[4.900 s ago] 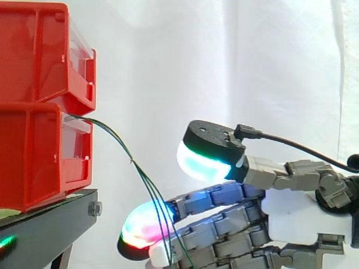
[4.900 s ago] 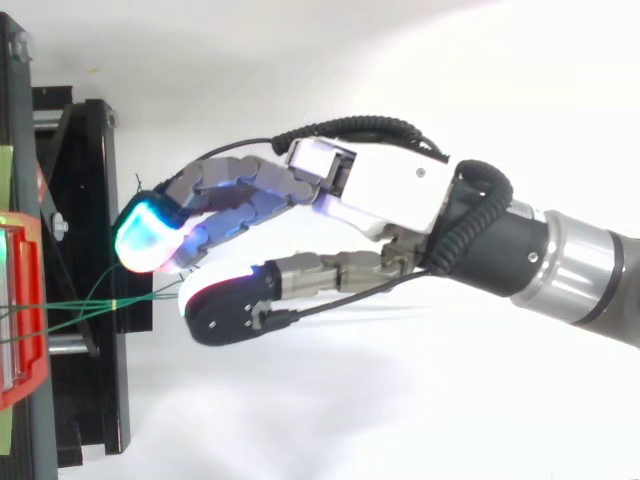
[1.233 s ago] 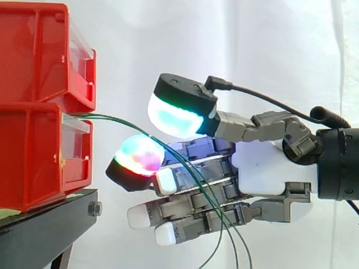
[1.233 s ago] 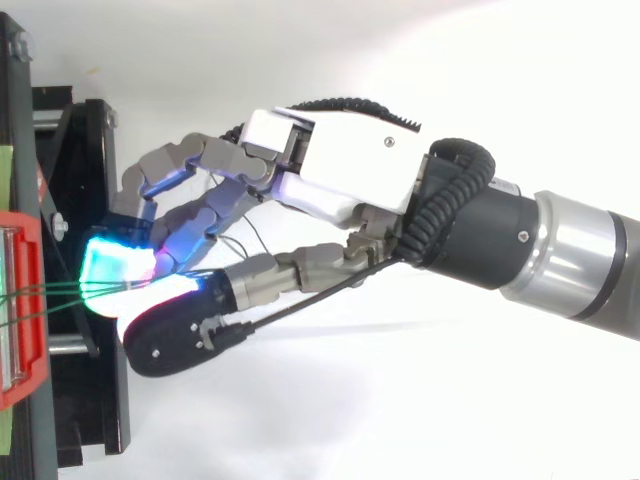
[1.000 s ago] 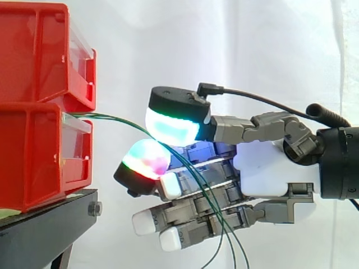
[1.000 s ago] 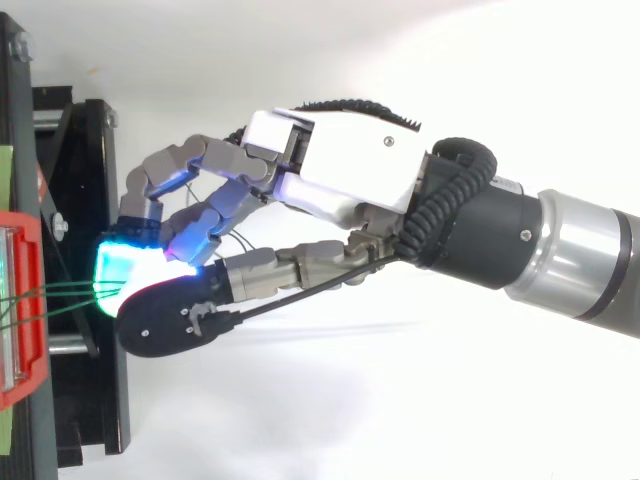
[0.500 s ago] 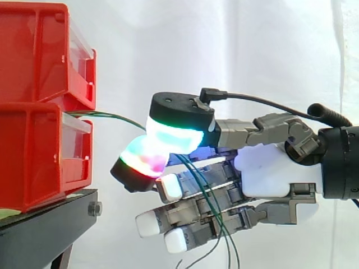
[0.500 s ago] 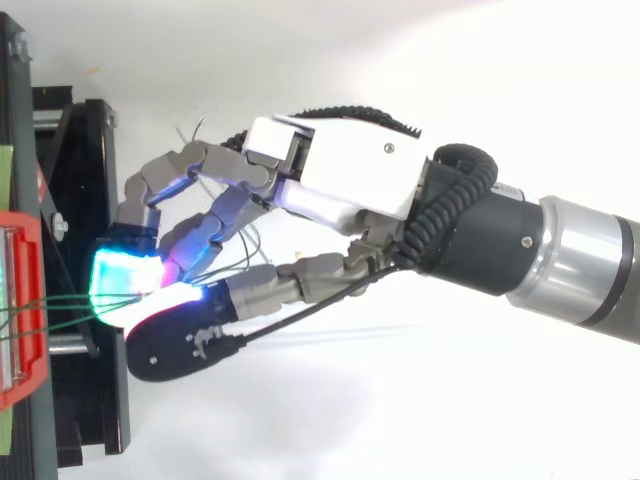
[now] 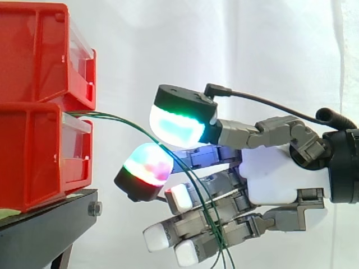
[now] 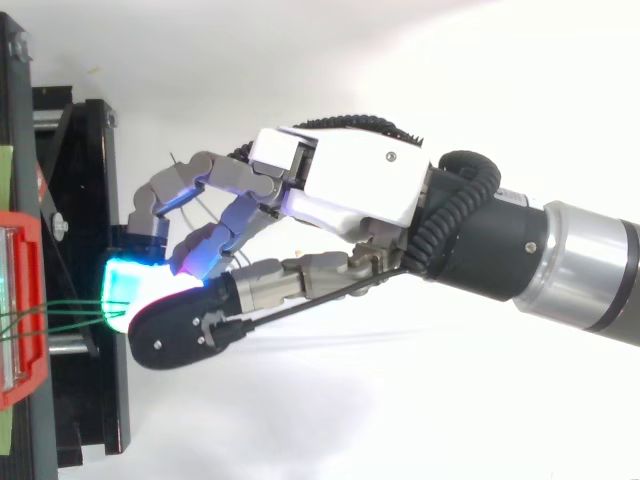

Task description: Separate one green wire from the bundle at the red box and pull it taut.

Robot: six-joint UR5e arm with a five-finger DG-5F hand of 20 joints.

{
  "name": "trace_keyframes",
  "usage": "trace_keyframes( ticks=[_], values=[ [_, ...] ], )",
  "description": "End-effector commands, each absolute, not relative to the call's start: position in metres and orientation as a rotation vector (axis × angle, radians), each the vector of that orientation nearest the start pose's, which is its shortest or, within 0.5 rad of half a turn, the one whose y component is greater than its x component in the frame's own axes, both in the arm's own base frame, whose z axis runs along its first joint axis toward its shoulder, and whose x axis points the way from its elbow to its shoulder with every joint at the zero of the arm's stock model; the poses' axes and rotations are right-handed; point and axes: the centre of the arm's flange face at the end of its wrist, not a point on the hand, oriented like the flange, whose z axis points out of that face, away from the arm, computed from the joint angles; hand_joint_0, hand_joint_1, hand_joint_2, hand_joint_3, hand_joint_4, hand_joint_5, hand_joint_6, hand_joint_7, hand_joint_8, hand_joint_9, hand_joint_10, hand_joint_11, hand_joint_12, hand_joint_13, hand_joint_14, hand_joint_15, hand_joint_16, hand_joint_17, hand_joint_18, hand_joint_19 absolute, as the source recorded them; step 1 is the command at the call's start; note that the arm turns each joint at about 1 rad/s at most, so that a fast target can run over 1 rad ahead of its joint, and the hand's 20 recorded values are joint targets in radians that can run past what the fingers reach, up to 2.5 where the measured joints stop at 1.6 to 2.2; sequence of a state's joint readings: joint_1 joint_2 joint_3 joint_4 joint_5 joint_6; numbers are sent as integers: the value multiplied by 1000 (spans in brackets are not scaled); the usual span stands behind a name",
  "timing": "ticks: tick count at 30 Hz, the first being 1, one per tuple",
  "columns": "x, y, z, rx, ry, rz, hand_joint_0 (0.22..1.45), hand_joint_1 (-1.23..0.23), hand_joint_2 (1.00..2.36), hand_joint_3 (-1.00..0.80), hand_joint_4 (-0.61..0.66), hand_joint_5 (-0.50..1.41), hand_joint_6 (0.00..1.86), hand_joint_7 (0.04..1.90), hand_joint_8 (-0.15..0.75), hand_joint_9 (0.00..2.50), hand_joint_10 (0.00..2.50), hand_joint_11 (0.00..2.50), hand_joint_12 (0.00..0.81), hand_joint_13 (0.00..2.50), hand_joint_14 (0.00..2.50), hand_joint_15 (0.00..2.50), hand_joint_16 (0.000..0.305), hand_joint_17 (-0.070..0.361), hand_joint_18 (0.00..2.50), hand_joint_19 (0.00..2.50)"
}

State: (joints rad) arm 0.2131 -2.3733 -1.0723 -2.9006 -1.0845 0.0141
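Side view: rounded glowing fingers (image 9: pixel 147 168) pinch thin green wires (image 9: pixel 129 123) arcing from the glossy red box (image 9: pixel 33 157).

The green wires (image 9: pixel 126 122) are cut off by the lower edge of the side view, so their free ends are not seen. From above, their run beneath the hand (image 10: pixel 350 185) is covered by it, and they cannot be counted. Their roots inside the lower red box (image 9: pixel 33 157) are hidden. The boxes are cropped at the left.
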Motion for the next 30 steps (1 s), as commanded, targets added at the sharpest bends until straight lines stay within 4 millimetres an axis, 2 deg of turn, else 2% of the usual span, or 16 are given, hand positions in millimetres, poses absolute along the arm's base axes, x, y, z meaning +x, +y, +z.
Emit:
trace_keyframes(
  ticks=[1, 8, 13, 15, 19, 22, 24, 27, 29, 30],
  values=[
    [783, -14, 238, 1369, 1037, 985, 584, -531, 1001, -485, 76, -129, 886, 927, 269, 1157, 23, 730, 349, 837, 20, 516, 49, 111, 696, 622],
    [784, -16, 242, 1369, 1036, 984, 582, -624, 1017, -250, 82, -136, 898, 939, 279, 1154, 24, 766, 353, 846, 21, 542, 50, 113, 690, 630],
    [783, -15, 241, 1375, 1045, 988, 585, -659, 1018, -236, 89, -143, 904, 914, 281, 1165, 25, 835, 358, 883, 23, 586, 50, 112, 733, 665],
    [784, -14, 248, 1374, 1055, 997, 589, -683, 1017, -236, 98, -148, 907, 910, 282, 1164, 25, 848, 357, 883, 22, 588, 50, 112, 736, 655],
    [784, -12, 249, 1380, 1073, 989, 613, -758, 1019, -231, 53, -152, 910, 927, 280, 1151, 24, 862, 353, 880, 24, 575, 49, 111, 741, 649],
    [783, -13, 248, 1385, 1077, 983, 652, -818, 1018, -238, 2, -155, 913, 1003, 279, 1147, 25, 859, 349, 883, 22, 576, 49, 110, 753, 639],
    [780, -13, 246, 1395, 1092, 972, 673, -836, 1017, -267, -21, -156, 921, 987, 274, 1148, 25, 869, 347, 885, 22, 567, 48, 109, 764, 627],
    [779, -13, 246, 1404, 1100, 965, 696, -836, 1011, -359, -11, -156, 932, 924, 269, 1151, 25, 870, 344, 890, 23, 574, 48, 108, 772, 625],
    [778, -13, 246, 1409, 1107, 966, 653, -827, 1000, -500, 35, -148, 928, 905, 267, 1169, 25, 859, 343, 893, 23, 572, 48, 107, 776, 653],
    [778, -13, 244, 1411, 1112, 964, 632, -799, 1000, -500, 58, -144, 924, 908, 264, 1173, 25, 848, 341, 897, 22, 583, 47, 107, 777, 655]
  ],
)
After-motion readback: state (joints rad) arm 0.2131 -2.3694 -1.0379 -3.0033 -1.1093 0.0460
